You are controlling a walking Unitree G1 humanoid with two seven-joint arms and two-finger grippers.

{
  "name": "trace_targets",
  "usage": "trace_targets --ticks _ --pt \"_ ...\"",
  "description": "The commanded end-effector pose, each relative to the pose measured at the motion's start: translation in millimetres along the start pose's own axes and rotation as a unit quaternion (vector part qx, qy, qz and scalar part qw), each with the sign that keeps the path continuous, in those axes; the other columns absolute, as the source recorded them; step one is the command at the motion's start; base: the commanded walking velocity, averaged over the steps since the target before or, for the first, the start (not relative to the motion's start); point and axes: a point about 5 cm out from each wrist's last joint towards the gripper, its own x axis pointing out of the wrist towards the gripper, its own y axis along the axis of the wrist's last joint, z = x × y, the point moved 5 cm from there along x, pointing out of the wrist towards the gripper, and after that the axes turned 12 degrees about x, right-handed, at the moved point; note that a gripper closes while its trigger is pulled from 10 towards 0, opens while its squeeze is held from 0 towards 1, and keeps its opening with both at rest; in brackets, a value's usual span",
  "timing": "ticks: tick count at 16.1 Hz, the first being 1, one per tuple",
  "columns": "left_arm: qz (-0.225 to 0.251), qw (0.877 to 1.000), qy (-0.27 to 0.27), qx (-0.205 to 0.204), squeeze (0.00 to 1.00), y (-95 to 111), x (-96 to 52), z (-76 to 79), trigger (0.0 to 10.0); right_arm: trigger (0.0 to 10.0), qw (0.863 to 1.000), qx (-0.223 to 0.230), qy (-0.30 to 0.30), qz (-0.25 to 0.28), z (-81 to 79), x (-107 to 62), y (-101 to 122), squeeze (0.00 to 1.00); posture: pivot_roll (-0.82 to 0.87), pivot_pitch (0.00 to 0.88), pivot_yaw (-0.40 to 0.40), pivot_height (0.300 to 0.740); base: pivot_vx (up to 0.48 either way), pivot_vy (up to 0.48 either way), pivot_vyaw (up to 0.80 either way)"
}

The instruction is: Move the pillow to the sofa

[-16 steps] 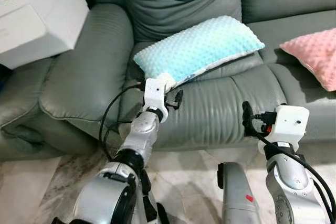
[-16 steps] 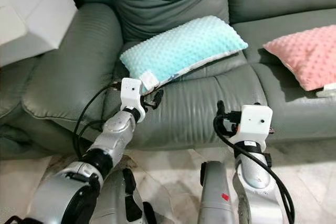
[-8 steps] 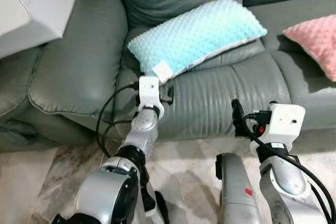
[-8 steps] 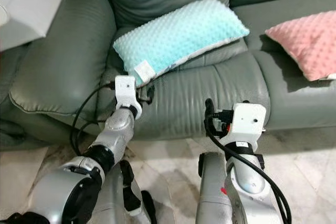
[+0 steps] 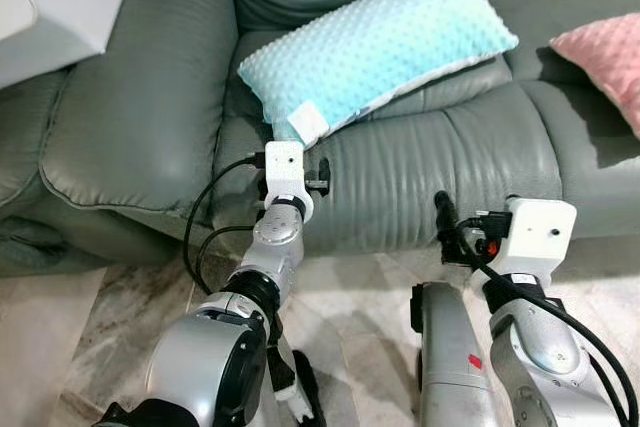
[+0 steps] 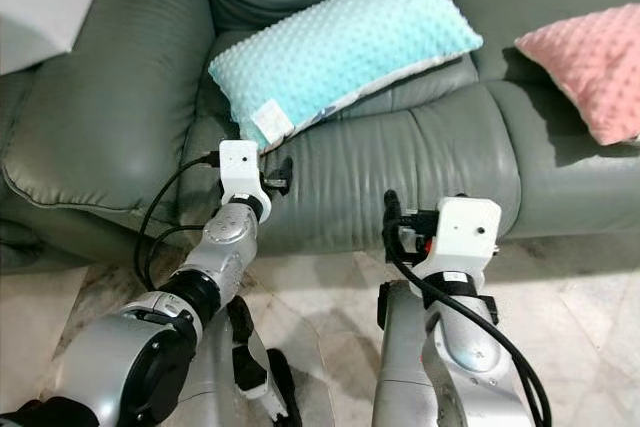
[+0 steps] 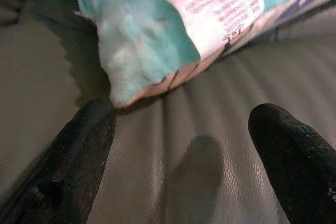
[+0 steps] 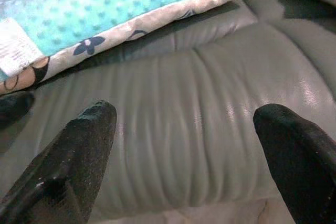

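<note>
Where the grey sofa (image 5: 150, 127) fills the scene, its left armrest and seat cushions face the robot, and the blue pillow (image 5: 375, 52) lies slanted across the back of the left seat cushion, its labelled corner pointing at the seat's front left. A pink pillow (image 5: 605, 57) lies at the right edge of the sofa, well apart from the blue one. The left gripper (image 7: 181, 150) hovers over the seat front just short of that labelled corner, fingers spread wide and holding nothing, not touching the fabric. A second ago it sat right at the corner; it has since come down toward the seat. The right gripper (image 8: 184, 150) hangs before the seat's front edge, fingers wide apart and empty, as before.
</note>
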Motion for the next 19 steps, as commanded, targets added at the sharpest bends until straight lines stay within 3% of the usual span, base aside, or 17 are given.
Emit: trace_targets --ticks 1,7,9,10,13,19 --pt "-0.014 1.000 0.011 0.001 0.00 -6.5 -0.6 -5.0 10.0 10.0 1.000 0.010 0.009 0.006 -8.2 -4.8 5.5 0.00 -0.26 0.365 0.236 0.581 0.000 0.000 0.00" --pt "0.007 1.000 0.029 0.004 0.00 14.6 6.3 -11.6 10.0 10.0 1.000 0.014 0.009 0.009 -11.0 -9.2 10.7 0.00 -0.28 0.380 0.231 0.581 0.000 0.000 0.00" --pt "0.013 0.999 0.044 0.009 0.00 20.5 8.5 -20.6 10.0 10.0 1.000 0.015 0.010 0.008 -11.9 -10.3 11.1 0.00 -0.28 0.382 0.227 0.581 0.000 0.000 0.00" --pt "0.015 0.998 0.052 0.010 0.00 23.0 9.5 -26.1 0.0 10.0 1.000 0.016 0.011 0.007 -12.8 -10.1 11.1 0.00 -0.28 0.383 0.226 0.581 0.000 0.000 0.00" --pt "0.015 0.998 0.062 0.017 0.00 23.2 10.2 -36.3 0.0 10.0 1.000 0.017 0.013 0.009 -14.3 -8.7 13.3 0.00 -0.28 0.383 0.226 0.581 0.000 0.000 0.00" --pt "0.016 0.997 0.066 0.023 0.00 23.2 10.1 -38.2 0.0 10.0 1.000 0.018 0.014 0.008 -14.7 -8.5 13.6 0.00 -0.29 0.378 0.227 0.581 0.000 0.000 0.00"
